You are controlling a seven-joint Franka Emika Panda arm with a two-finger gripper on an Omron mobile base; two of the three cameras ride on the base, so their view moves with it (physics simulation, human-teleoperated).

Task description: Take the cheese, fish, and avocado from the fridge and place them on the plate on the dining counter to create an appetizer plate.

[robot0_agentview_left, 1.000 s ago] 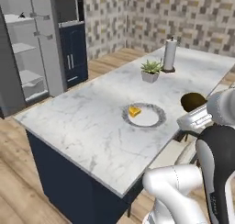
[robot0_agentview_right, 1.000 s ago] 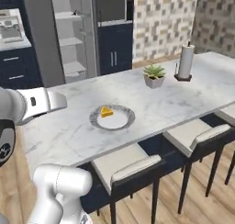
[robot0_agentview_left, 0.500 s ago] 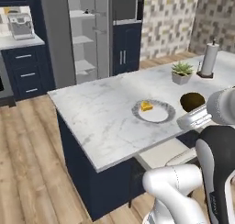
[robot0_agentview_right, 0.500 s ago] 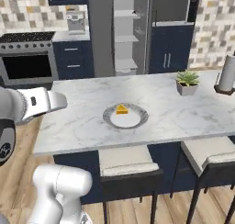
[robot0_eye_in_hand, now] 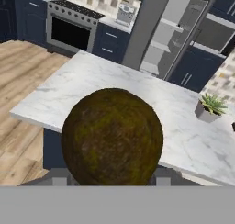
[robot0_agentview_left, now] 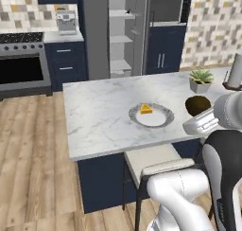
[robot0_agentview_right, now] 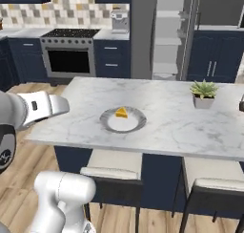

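Note:
My gripper (robot0_agentview_left: 199,113) is shut on the avocado (robot0_agentview_left: 197,104), a dark brown-green ball, held in front of the near edge of the dining counter (robot0_agentview_left: 99,116). In the hand view the avocado (robot0_eye_in_hand: 112,136) covers most of the foreground and hides the finger tips. The plate (robot0_agentview_left: 165,117) lies mid-counter, ahead of the gripper, with the cheese (robot0_agentview_left: 146,109) wedge on it. From the right base view the plate (robot0_agentview_right: 107,125) and cheese (robot0_agentview_right: 122,113) sit near the counter's front edge. The fridge (robot0_agentview_left: 125,31) stands open behind the counter, its pale shelves showing. The fish is out of view.
A potted plant (robot0_agentview_left: 201,79) and a paper towel roll (robot0_agentview_left: 235,71) stand at the counter's right end. Stools (robot0_agentview_right: 114,165) are tucked under the near edge. A stove (robot0_agentview_left: 23,69) and a coffee machine (robot0_agentview_left: 66,22) line the back wall at left.
The base has swung round, so the whole scene has shifted and the counter now lies square across the views. The avocado stays in the gripper.

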